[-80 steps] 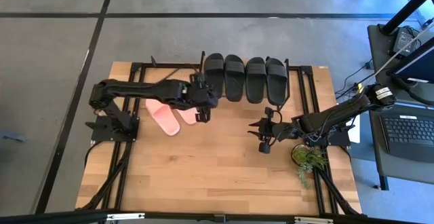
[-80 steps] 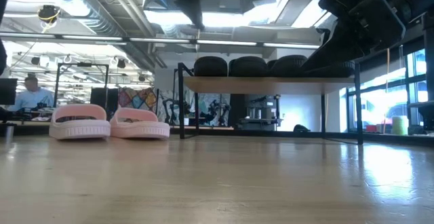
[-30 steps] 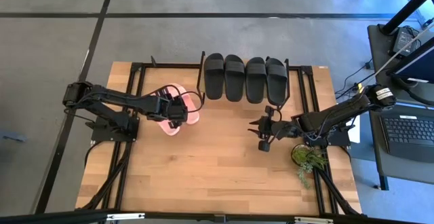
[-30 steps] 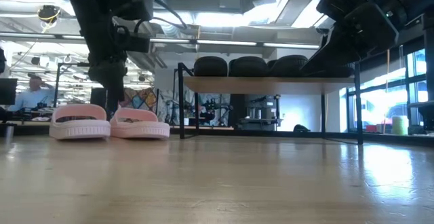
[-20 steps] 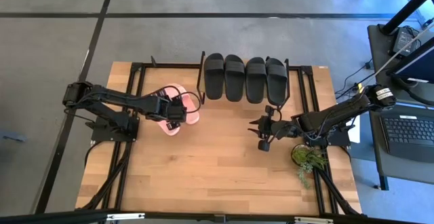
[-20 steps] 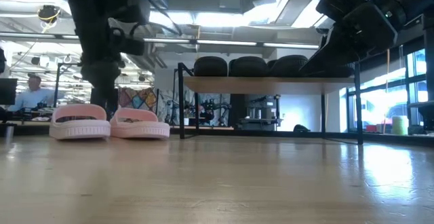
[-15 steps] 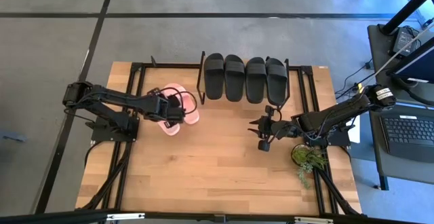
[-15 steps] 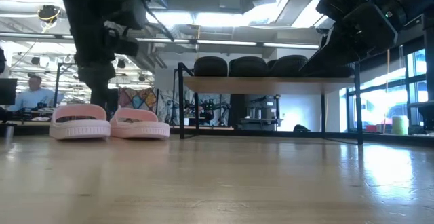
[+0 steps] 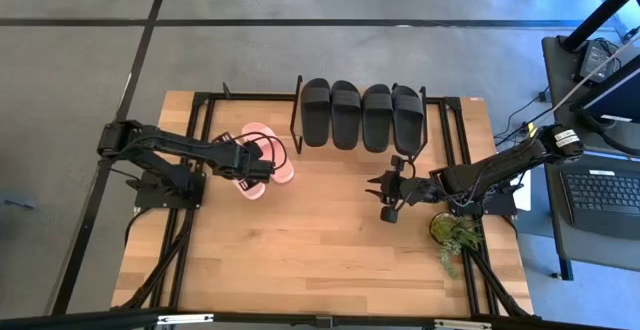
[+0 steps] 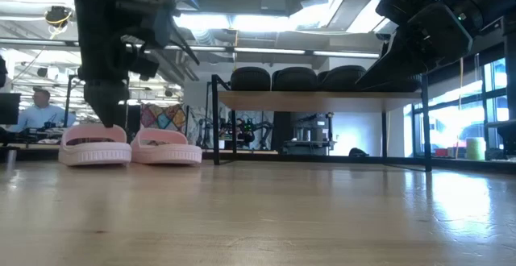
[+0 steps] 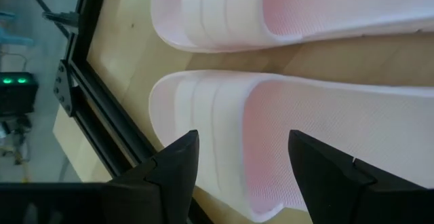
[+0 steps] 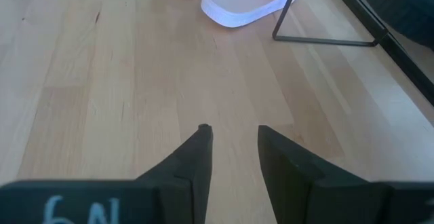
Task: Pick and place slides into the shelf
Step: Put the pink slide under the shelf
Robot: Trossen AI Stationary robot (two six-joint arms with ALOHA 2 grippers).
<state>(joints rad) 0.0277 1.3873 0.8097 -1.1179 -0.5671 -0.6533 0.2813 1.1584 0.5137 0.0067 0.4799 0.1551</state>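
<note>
Step in hand: reaching for pink pair, at table's 10 o'clock. Left gripper half open over nearer pink slide, nothing held; next needs descent and clamp. Right gripper idle, fingers apart, at 3 o'clock; black slides on shelf, 12 o'clock.

wooden table, pink slides, shelf bearing black slides, plant

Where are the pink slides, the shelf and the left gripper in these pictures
pink slides [image 10: 165, 147], low view, strap of the slide nearer the shelf
shelf [image 10: 322, 100], low view, front edge of its wooden top board
left gripper [image 11: 241, 157], left wrist view, between its open fingers, over a pink slide
</note>
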